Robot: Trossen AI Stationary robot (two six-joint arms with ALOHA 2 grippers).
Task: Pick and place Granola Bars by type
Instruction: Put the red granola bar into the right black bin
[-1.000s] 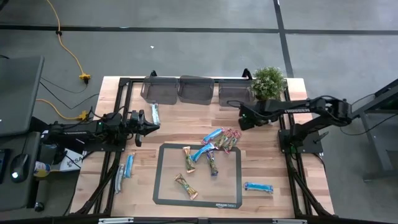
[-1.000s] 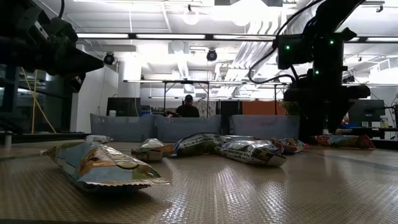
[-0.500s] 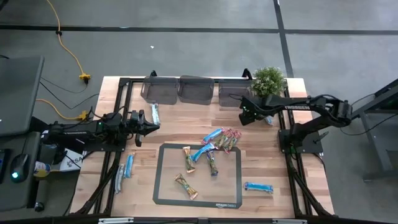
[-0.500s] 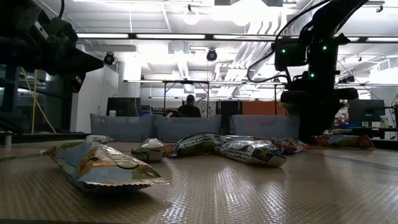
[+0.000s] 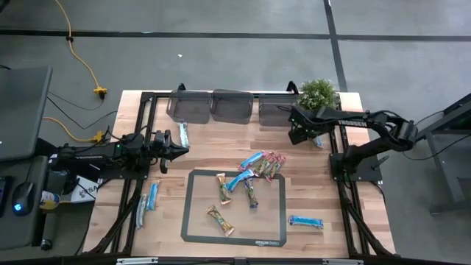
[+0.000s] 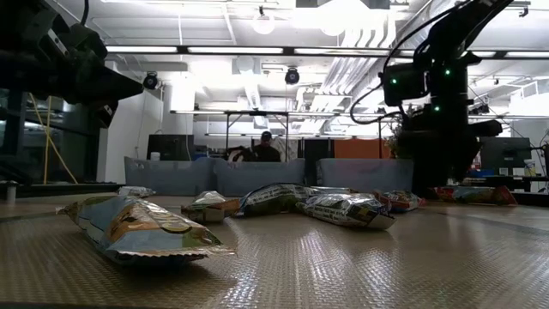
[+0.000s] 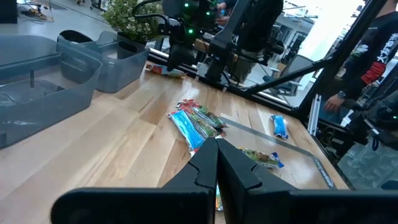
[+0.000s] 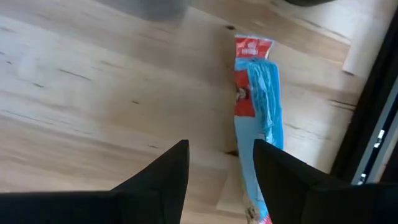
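A: Crinkly foil wrappers. The Granola Bars [image 5: 254, 173] are lying mostly around the dark mat [image 5: 193, 221] at table centre; a red-and-blue bar [image 8: 255, 112] is sitting near the plant [image 5: 318, 94].

B: Probably light, soft, slippery; I'd pinch it across the middle.

A: Right gripper [image 8: 217, 165] is hanging over it, fingers apart, empty, having swung toward the bins [image 5: 232, 104] over the last second. Left gripper [image 7: 217, 163] is waiting clenched, unmoved.

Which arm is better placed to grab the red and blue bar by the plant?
The right: its open end effector hovers right beside that red and blue bar, while the left end effector waits shut across the table.
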